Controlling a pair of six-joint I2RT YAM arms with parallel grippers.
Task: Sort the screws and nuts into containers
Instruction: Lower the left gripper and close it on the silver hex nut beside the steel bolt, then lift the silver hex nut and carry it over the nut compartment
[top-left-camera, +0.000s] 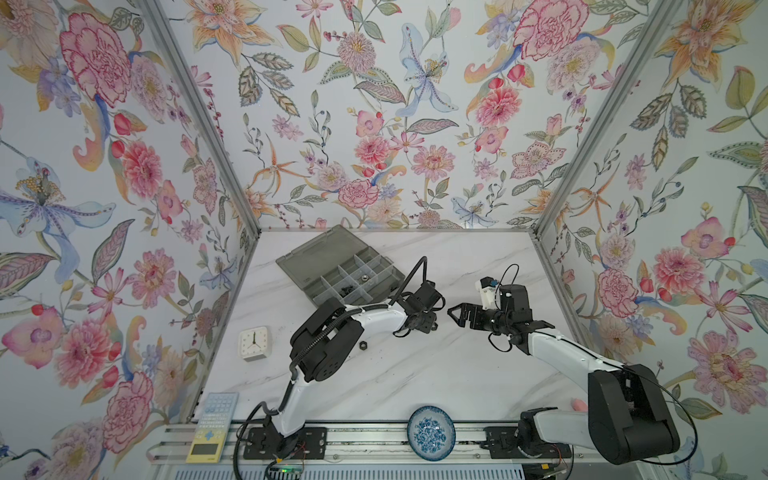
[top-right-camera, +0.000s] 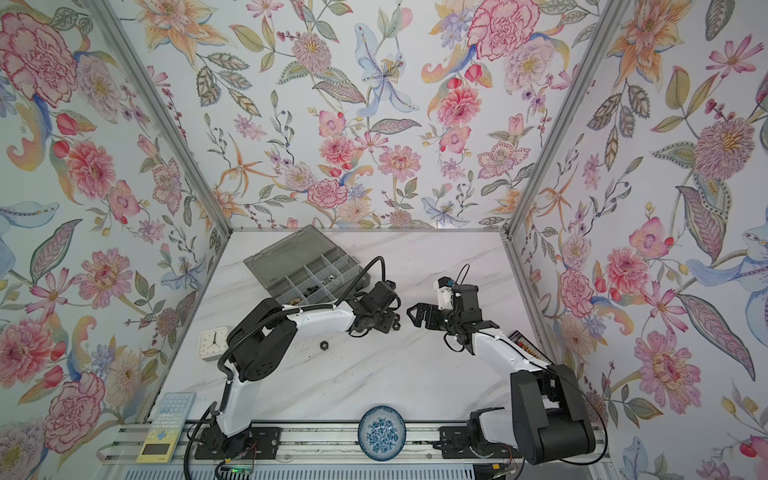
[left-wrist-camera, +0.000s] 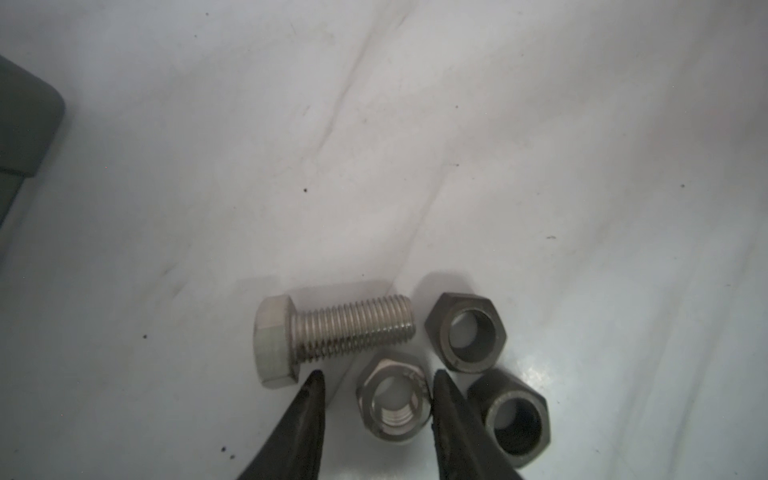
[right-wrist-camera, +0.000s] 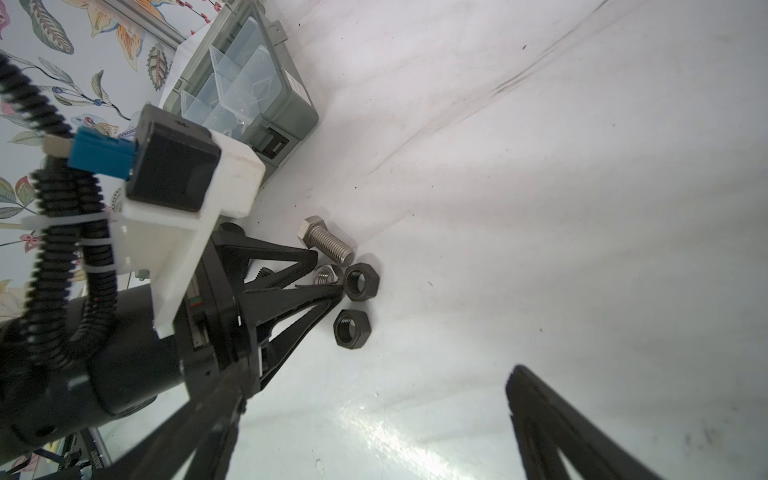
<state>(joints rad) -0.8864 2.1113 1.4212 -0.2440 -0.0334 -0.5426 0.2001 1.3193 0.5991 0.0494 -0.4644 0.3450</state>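
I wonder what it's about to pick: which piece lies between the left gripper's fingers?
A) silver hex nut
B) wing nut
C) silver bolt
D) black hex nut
A: the left wrist view shows the left gripper straddling the silver hex nut, silver bolt outside.

Enclosure of three walls, all papered in one floral print: pink, orange and blue blooms on a pale ground. Back wall (top-left-camera: 395, 124) meets left wall (top-left-camera: 83, 208) and right wall (top-left-camera: 685, 208) at bare aluminium posts (top-left-camera: 199, 116). Counter (top-left-camera: 436, 374): white marble-look surface, grey veining, scattered dark specks, one glare patch (right-wrist-camera: 374, 432). Aluminium rail (top-left-camera: 374, 436) runs along its near edge. Lighting even, shadows soft.
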